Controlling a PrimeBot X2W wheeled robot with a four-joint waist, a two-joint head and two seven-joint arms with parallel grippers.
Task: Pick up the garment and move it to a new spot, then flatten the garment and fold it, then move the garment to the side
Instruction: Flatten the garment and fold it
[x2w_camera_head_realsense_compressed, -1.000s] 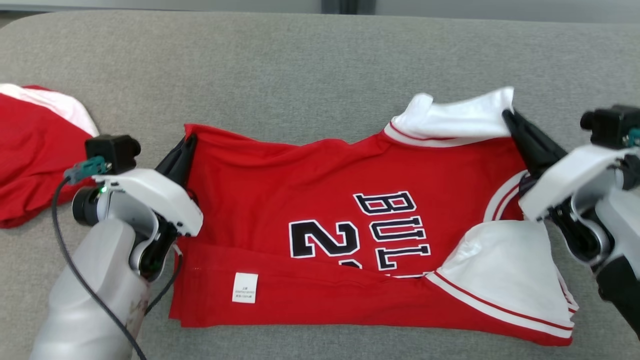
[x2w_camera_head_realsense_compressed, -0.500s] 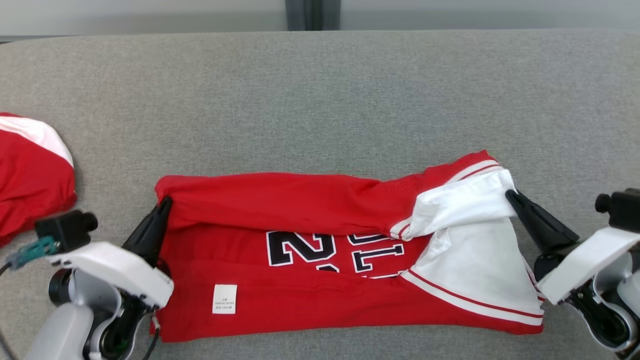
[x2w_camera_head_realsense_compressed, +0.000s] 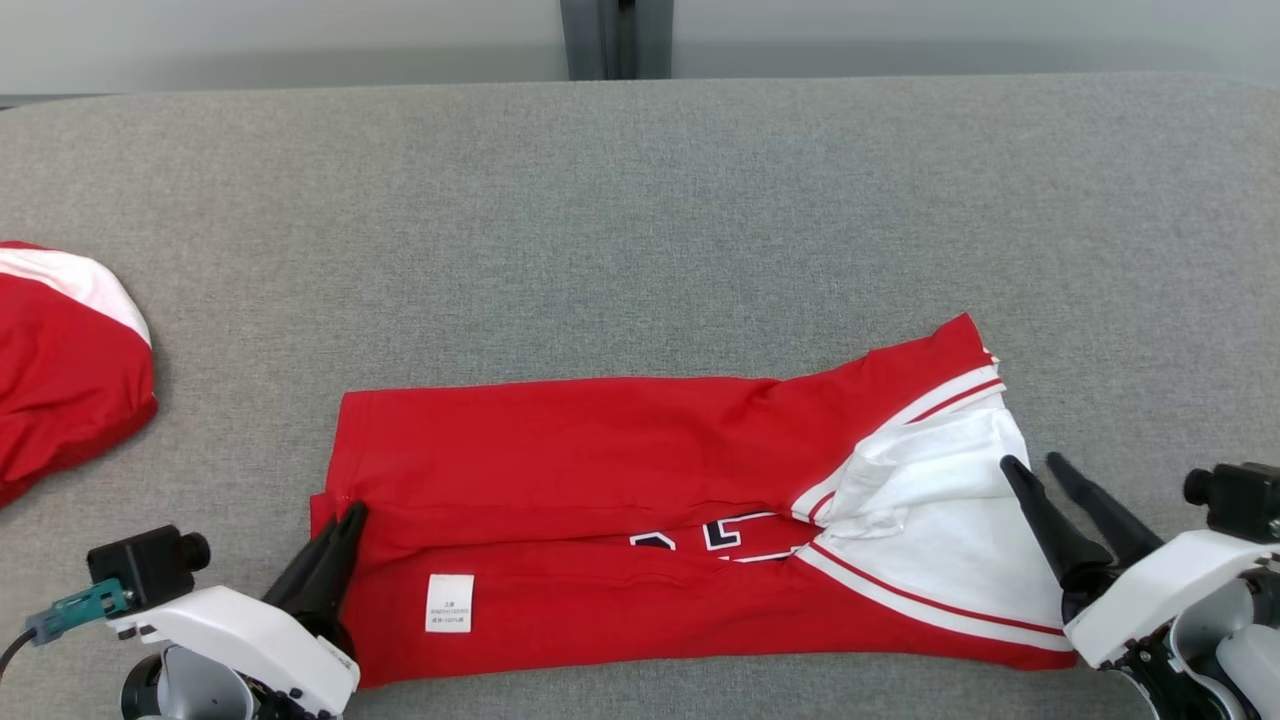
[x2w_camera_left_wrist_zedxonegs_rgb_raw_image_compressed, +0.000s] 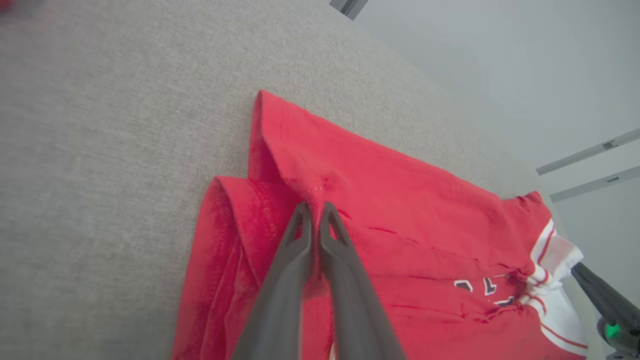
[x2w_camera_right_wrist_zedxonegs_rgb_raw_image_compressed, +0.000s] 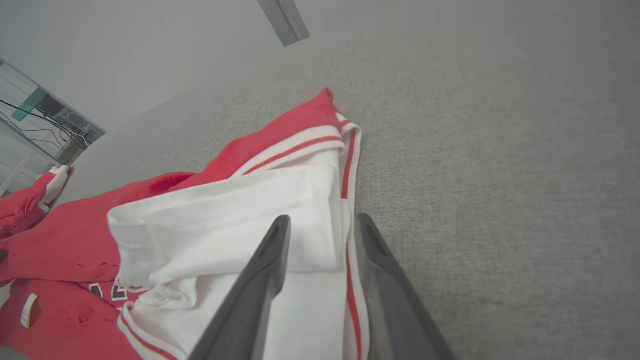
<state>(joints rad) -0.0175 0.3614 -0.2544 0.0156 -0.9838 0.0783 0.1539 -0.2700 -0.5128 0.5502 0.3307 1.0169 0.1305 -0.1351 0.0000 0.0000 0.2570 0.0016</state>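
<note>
Red garment (x2w_camera_head_realsense_compressed: 600, 450) with white sleeves, folded into a long strip. Lies flat on the grey counter (x2w_camera_head_realsense_compressed: 640, 200), on the near side, about in the middle, with its long way running from left to right. Top red flap folded down toward the near edge, hiding most of the black and white letters (x2w_camera_head_realsense_compressed: 720, 535). Just a small bit of them peeking out in the gap between the layers. Small white label (x2w_camera_head_realsense_compressed: 449, 603) on the near red layer, close to the left end. White sleeve cloth with thin red stripes bunched up at the right end, one red corner sticking out toward the far side. Left hand (x2w_camera_head_realsense_compressed: 352, 512) at the left end of the garment, at the corner of the top flap. Fingers pressed almost together there, pinching a thin ridge of red cloth between the tips. Right hand (x2w_camera_head_realsense_compressed: 1033, 468) at the right end, fingers spread apart and holding nothing. One finger over the white sleeve, the other over bare counter just beside the striped edge. Another red and white cloth (x2w_camera_head_realsense_compressed: 60, 350) heaped at the far left of the counter, well apart from the garment. Dark post (x2w_camera_head_realsense_compressed: 615, 40) behind the far edge of the counter, in front of a pale wall (x2w_camera_head_realsense_compressed: 300, 40).
</note>
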